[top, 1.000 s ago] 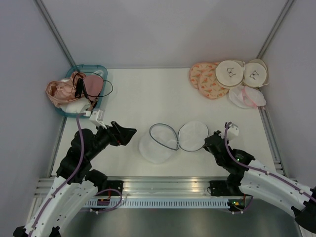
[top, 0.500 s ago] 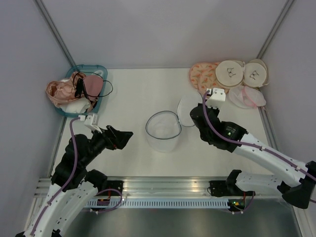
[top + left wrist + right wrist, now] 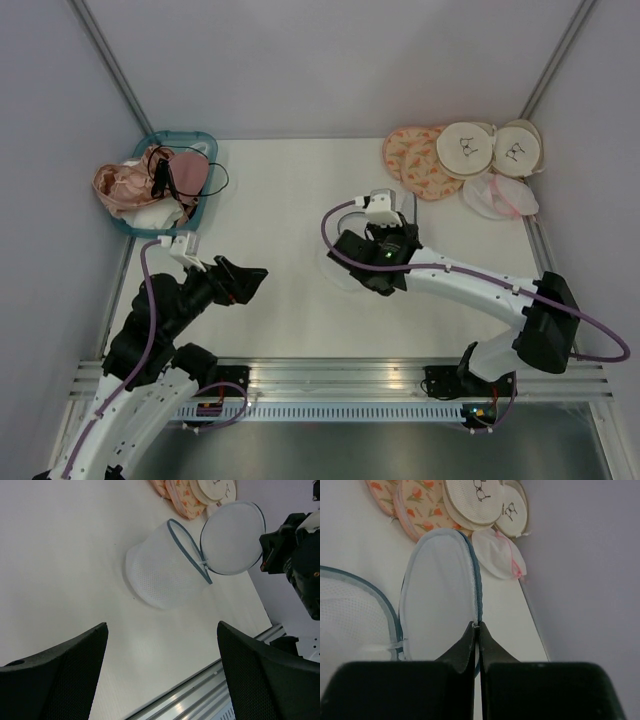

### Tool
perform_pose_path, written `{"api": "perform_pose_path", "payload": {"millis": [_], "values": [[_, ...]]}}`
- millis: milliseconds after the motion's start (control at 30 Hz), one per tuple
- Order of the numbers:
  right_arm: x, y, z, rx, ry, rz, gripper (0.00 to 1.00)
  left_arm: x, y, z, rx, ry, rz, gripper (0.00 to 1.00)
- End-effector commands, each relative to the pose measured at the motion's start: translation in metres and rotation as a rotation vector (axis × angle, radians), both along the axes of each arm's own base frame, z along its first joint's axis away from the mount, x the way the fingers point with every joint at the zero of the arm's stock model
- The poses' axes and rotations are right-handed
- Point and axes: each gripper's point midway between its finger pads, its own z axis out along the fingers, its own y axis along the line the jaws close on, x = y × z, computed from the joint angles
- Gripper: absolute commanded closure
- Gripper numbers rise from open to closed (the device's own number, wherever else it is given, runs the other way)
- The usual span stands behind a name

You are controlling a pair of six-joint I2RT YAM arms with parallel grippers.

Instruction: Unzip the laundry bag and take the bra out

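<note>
In the last second the right gripper, jaws clamped on the lid rim, has swung over the unzipped laundry bag, which looks empty; left gripper jaws hang open.

Bare table between left claw and laundry bag; right arm overhead.

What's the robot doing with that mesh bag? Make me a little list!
bag: white mesh, mid-table, zipper open
lid: open, hanging beside the bag's rim
right hand: shut on the lid's zipper edge
left hand: open, holding nothing
basket: teal, far left corner, pink clothes inside
pouches: round, piled in far right corner
</note>
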Motion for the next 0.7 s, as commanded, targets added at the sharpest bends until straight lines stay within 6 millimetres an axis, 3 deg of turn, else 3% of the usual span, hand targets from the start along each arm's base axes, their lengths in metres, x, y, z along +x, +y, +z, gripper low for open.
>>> {"api": "perform_pose_path", "payload": {"millis": [0,167,233,267,333,367,400,500,567,667], "values": [[-0.006,0.016,0.029,-0.129,-0.111,0.024,0.99,-0.001,0.003,0.008,-0.008,-0.021,0.017,0.08],[-0.013,0.064,0.031,-0.269,-0.160,0.108,0.99,0.000,0.012,0.006,-0.003,-0.020,0.062,0.08],[-0.023,0.084,0.035,-0.315,-0.200,0.153,1.00,0.000,0.017,0.005,-0.003,-0.014,0.094,0.08],[-0.029,0.103,0.034,-0.325,-0.232,0.188,1.00,0.001,0.021,0.004,-0.008,-0.009,0.122,0.08],[-0.036,0.117,0.030,-0.380,-0.235,0.247,1.00,0.002,0.026,0.003,-0.014,-0.007,0.155,0.07],[-0.037,0.136,0.023,-0.408,-0.234,0.282,1.00,0.002,0.028,0.004,-0.019,-0.009,0.163,0.07],[-0.043,0.153,0.018,-0.325,-0.282,0.339,1.00,0.002,0.028,0.002,-0.023,-0.006,0.167,0.07],[-0.061,0.186,0.000,-0.397,-0.291,0.428,1.00,0.002,0.029,0.000,-0.027,0.000,0.172,0.07],[-0.070,0.197,-0.007,-0.385,-0.297,0.459,1.00,0.002,0.029,-0.001,-0.025,0.004,0.172,0.07],[-0.089,0.209,0.002,-0.324,-0.347,0.519,1.00,0.002,0.031,-0.001,-0.025,-0.003,0.179,0.06]]}}
